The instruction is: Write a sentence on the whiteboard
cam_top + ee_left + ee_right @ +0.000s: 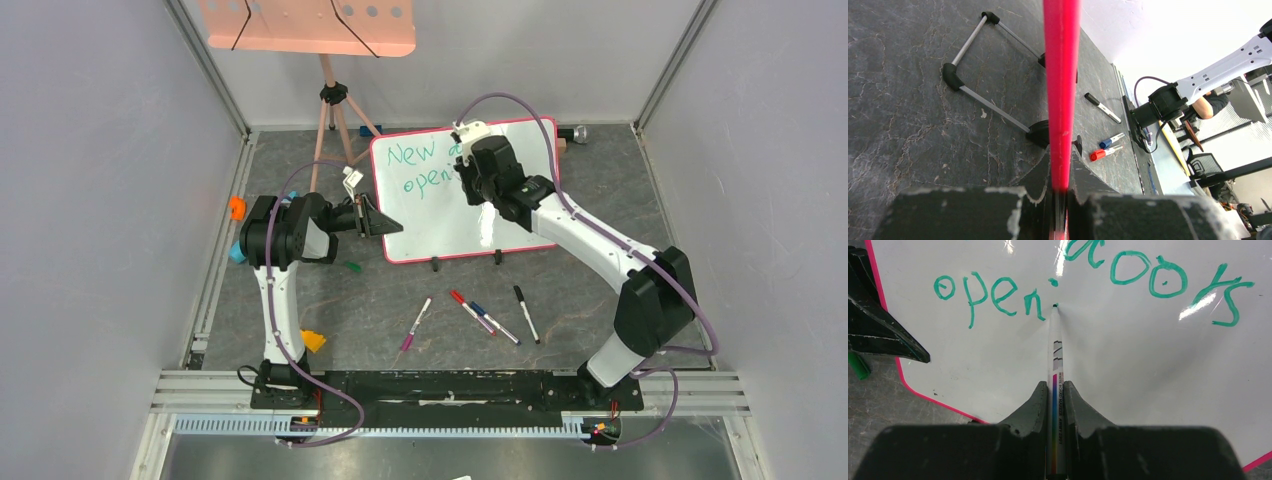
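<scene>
The whiteboard [440, 215] stands tilted at the back of the table on small black feet. My left gripper [375, 217] is shut on its left pink-red frame edge [1062, 75], with the jaws [1062, 155] pressed against both sides. My right gripper [478, 165] is shut on a white marker [1054, 350], which sits between the fingers [1054, 386]. The marker's green tip touches the board just right of the last letter. The sentence [993, 295] reads "New doors" on top and "openi" below, in green. The right arm hides part of it in the top view.
A salmon-pink perforated tray [310, 25] stands on a tripod at the back left. Loose markers lie near the front: purple [416, 323], red and blue [470, 310], black [526, 313]. A green cap [351, 266] lies by the left arm. The board's wire stand [993, 65] is behind it.
</scene>
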Robot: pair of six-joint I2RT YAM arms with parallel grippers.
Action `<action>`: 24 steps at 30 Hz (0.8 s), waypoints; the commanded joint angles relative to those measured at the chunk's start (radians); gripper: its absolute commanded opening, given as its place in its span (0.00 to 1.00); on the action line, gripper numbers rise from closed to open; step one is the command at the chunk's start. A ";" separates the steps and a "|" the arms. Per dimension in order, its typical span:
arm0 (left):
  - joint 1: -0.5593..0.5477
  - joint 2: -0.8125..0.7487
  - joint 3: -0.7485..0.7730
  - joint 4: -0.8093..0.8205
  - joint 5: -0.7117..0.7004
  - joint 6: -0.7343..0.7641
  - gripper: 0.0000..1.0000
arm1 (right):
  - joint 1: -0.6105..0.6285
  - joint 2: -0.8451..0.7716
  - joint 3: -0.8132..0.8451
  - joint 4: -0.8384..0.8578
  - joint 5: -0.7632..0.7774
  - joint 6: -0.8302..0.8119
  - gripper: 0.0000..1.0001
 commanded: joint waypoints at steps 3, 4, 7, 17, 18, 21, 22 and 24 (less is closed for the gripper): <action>0.017 0.052 0.007 0.029 -0.098 0.046 0.02 | -0.003 -0.044 -0.065 0.010 0.004 -0.005 0.00; 0.017 0.053 0.006 0.029 -0.098 0.046 0.02 | -0.003 -0.052 -0.081 0.014 0.001 -0.005 0.00; 0.017 0.053 0.006 0.029 -0.098 0.046 0.02 | -0.003 -0.069 -0.112 0.021 -0.006 0.000 0.00; 0.016 0.053 0.006 0.029 -0.098 0.046 0.02 | -0.003 -0.076 -0.029 0.004 -0.048 0.011 0.00; 0.017 0.053 0.007 0.029 -0.098 0.046 0.02 | -0.002 -0.076 -0.015 0.001 -0.051 0.011 0.00; 0.016 0.054 0.008 0.029 -0.098 0.046 0.02 | -0.003 -0.075 0.012 -0.004 -0.049 0.009 0.00; 0.016 0.054 0.008 0.029 -0.098 0.046 0.02 | -0.003 -0.074 0.018 -0.007 -0.045 0.007 0.00; 0.016 0.053 0.007 0.029 -0.098 0.046 0.02 | -0.004 -0.066 0.031 -0.011 -0.034 0.005 0.00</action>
